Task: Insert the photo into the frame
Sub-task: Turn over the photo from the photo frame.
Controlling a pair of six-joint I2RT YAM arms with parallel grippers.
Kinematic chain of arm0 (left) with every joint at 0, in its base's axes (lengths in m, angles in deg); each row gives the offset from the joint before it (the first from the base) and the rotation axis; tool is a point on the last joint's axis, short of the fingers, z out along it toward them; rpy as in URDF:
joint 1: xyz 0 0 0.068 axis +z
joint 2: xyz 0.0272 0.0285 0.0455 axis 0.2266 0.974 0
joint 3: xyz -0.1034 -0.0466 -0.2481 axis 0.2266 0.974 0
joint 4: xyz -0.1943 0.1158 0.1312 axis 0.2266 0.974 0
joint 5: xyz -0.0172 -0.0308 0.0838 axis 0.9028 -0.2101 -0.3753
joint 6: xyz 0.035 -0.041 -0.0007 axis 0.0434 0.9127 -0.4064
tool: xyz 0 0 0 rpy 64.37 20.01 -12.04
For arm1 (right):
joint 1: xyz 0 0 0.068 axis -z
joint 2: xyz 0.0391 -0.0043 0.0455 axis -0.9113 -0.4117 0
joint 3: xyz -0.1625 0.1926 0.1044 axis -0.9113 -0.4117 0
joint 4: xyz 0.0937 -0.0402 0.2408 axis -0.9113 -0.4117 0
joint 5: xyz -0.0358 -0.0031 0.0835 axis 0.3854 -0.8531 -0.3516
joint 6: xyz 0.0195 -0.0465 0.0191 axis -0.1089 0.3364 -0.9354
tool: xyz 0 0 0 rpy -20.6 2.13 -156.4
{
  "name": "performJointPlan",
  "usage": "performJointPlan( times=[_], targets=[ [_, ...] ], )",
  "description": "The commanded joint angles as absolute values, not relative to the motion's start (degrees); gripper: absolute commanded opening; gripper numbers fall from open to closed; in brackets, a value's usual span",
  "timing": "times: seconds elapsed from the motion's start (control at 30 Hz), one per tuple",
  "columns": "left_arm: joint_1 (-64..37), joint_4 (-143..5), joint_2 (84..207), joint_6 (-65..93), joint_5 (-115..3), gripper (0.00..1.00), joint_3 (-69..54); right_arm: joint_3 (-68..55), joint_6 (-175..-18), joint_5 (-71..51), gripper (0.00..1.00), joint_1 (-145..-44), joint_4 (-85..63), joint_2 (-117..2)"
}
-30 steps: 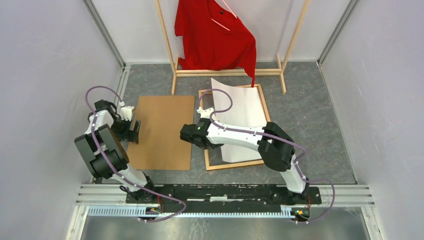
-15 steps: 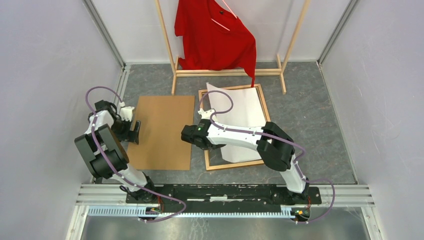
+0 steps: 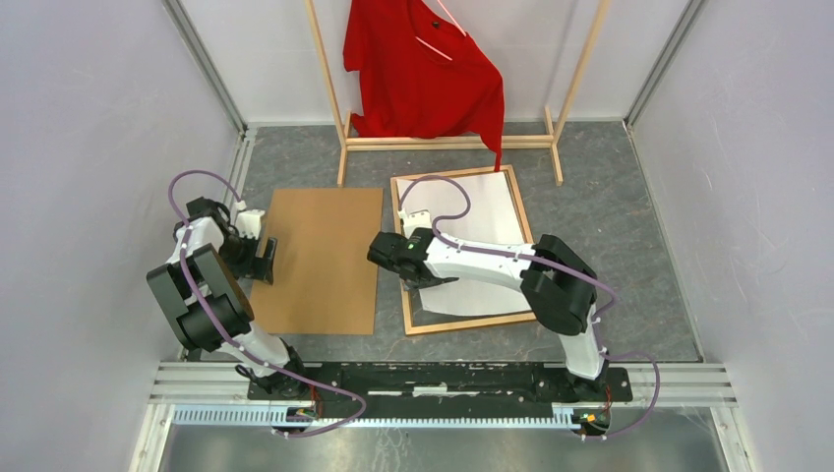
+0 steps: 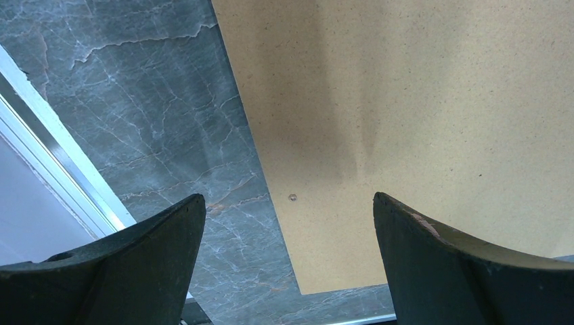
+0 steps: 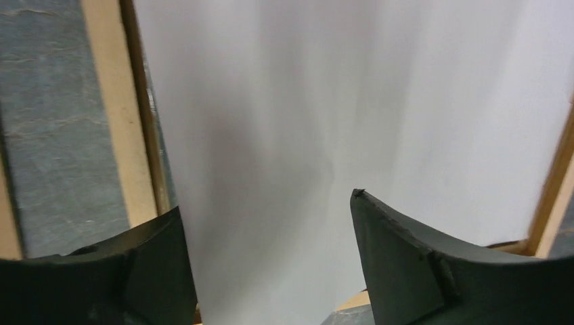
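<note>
White-backed rectangular photo (image 3: 477, 211) lies blank side up inside the thin orange-brown wooden frame (image 3: 518, 216), right of the flat brown board (image 3: 320, 256). Right gripper (image 5: 265, 203) hangs over its near-left part, fingers spread, holding nothing. Left gripper (image 4: 290, 203) gapes wide too.

The frame (image 3: 463, 324), a thin rectangle of orange-brown wood, was laid flat on the grey marbled table (image 3: 610, 236), its long sides running away from the near edge. The photo (image 3: 482, 211) was seen lying inside it, white back up, so that no print could be made out. In the right wrist view the photo (image 5: 338, 101) was shown slightly curved. A narrow dark strip was left between its left edge and the frame's left rail (image 5: 112, 101), and its right edge was set close against the right rail.
</note>
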State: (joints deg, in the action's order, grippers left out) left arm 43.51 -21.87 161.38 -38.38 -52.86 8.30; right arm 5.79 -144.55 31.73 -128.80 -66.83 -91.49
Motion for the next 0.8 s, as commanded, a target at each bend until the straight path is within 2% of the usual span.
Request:
performJointPlan(
  times=[0.0,0.5,0.57,0.77],
  targets=[
    [43.66,-22.46,160.37,-40.83,-51.43,1.00,8.67,4.06,-141.46,28.22,0.82,-128.35,-60.06,-86.56],
    [43.68,-22.47,160.61,-41.15,-51.75,1.00,8.96,2.22,-133.55,17.67,0.91,-124.54,-50.04,-80.15],
    [43.60,-22.45,160.47,-41.24,-51.84,1.00,9.02,1.24,-131.30,15.93,0.87,-123.55,-46.05,-78.36],
    [43.62,-22.48,161.00,-40.92,-51.87,1.00,8.77,0.47,-127.65,7.48,0.60,-118.60,-37.53,-79.53]
  ],
)
